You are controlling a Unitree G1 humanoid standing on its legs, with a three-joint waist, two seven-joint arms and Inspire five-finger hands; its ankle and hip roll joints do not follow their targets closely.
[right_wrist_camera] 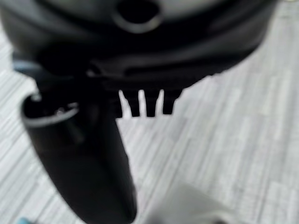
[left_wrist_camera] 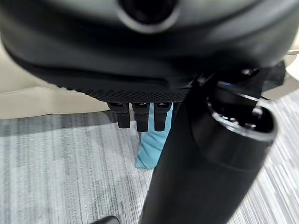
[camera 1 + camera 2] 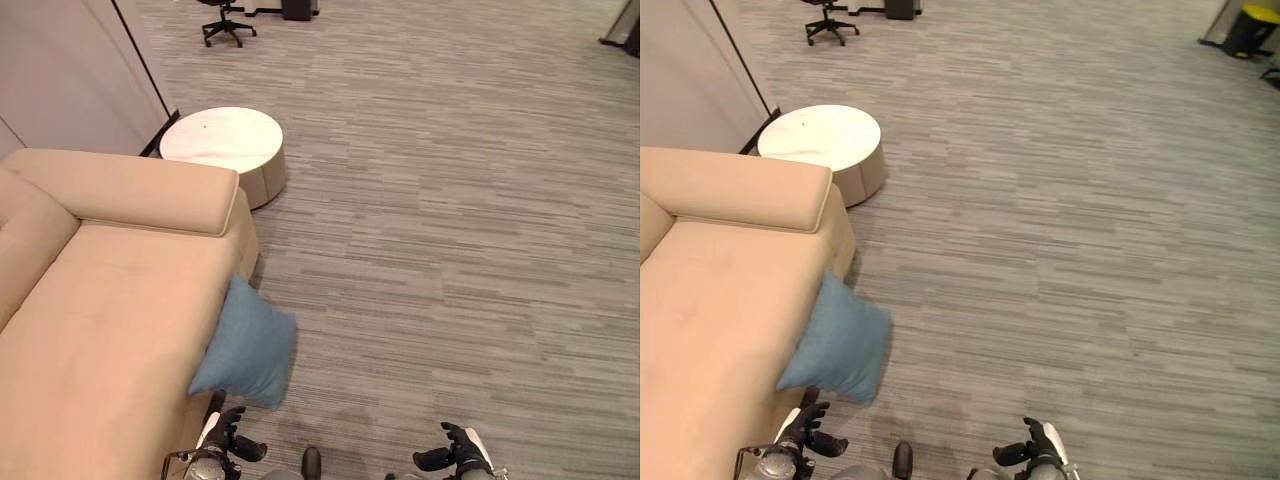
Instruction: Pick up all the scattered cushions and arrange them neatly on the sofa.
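Observation:
A blue cushion [image 3: 246, 347] stands on the carpet, leaning against the front side of the beige sofa [image 3: 110, 310]. A strip of the same cushion [image 2: 152, 142] shows past the fingers in the left wrist view. My left hand [image 3: 228, 433] hovers low just in front of the cushion, apart from it, with its fingers straight and nothing in it. My right hand [image 3: 452, 453] hangs over bare carpet further right, fingers relaxed and holding nothing. The sofa seat carries no cushions.
A round white low table [image 3: 224, 143] stands beyond the sofa's armrest. A grey partition wall [image 3: 70, 70] runs behind the sofa. An office chair [image 3: 226, 22] stands far back. A yellow-topped dark bin [image 3: 1248, 28] sits at the far right.

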